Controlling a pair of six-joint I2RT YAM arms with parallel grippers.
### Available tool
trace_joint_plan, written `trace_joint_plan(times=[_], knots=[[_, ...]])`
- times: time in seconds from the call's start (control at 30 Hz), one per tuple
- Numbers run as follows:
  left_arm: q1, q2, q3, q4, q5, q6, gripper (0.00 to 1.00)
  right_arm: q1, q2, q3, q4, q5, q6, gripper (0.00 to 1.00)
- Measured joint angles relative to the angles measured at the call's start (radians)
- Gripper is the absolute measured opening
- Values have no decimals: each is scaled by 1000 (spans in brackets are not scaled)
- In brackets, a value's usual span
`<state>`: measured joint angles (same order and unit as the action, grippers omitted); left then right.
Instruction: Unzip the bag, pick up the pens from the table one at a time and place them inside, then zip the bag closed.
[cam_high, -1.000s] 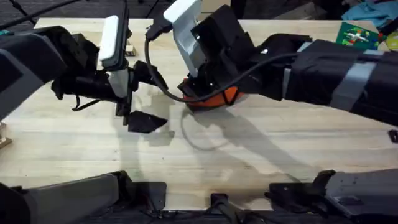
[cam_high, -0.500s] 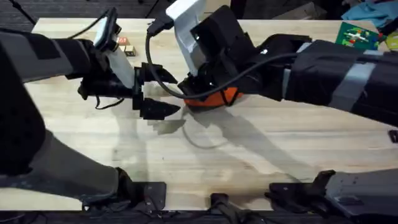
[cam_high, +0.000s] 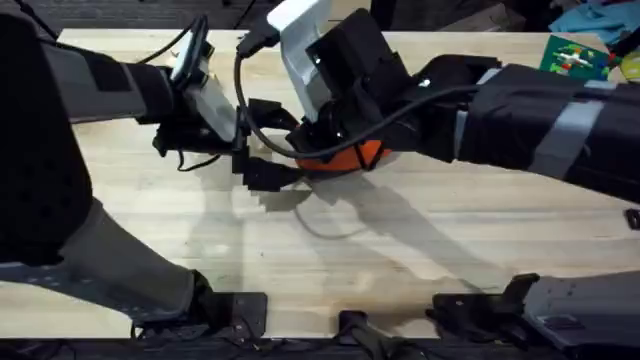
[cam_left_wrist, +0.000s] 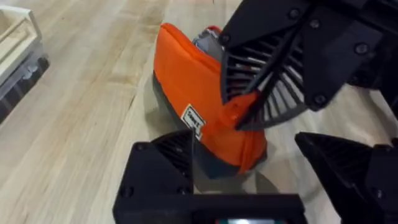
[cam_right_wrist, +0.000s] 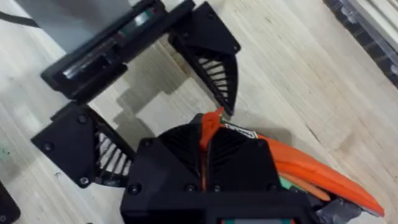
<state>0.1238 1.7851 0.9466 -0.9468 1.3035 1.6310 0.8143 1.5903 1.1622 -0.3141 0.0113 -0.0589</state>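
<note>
The orange bag (cam_high: 352, 158) lies on the table (cam_high: 400, 260) under my right arm. My right gripper (cam_high: 318, 150) is shut on an orange tab at the bag's left end (cam_right_wrist: 208, 127). In the left wrist view that pinch sits on the bag (cam_left_wrist: 193, 93) near a white label. My left gripper (cam_high: 262, 165) is open, and its fingers (cam_left_wrist: 165, 165) straddle the same end of the bag without touching it. The right wrist view shows the left gripper (cam_right_wrist: 155, 109) open just beyond the tab. A green sliver (cam_right_wrist: 290, 182) shows at the bag's seam; I cannot tell whether it is a pen.
A green printed box (cam_high: 575, 55) lies at the table's back right corner. A pale tray (cam_left_wrist: 18, 43) sits off to one side of the bag. Both arm bases crowd the front edge; bare wood (cam_high: 150, 240) lies front centre.
My left arm has swung right across the table, bringing its open gripper up to the bag's left end. The right arm and the bag have stayed put.
</note>
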Motion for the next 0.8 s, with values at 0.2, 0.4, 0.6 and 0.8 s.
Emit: trace_joint_plan(times=[0.2, 0.4, 0.6, 0.8], knots=[[-38, 0, 0, 97, 5, -98, 935, 0, 0, 0, 0, 0, 0, 34], [-69, 0, 0, 132, 6, -160, 516, 0, 0, 0, 0, 0, 0, 33], [-70, 0, 0, 132, 5, -179, 75, 0, 0, 0, 0, 2, 0, 34], [-71, 0, 0, 133, 5, -181, 48, -7, 0, 0, -8, -1, 0, 34]])
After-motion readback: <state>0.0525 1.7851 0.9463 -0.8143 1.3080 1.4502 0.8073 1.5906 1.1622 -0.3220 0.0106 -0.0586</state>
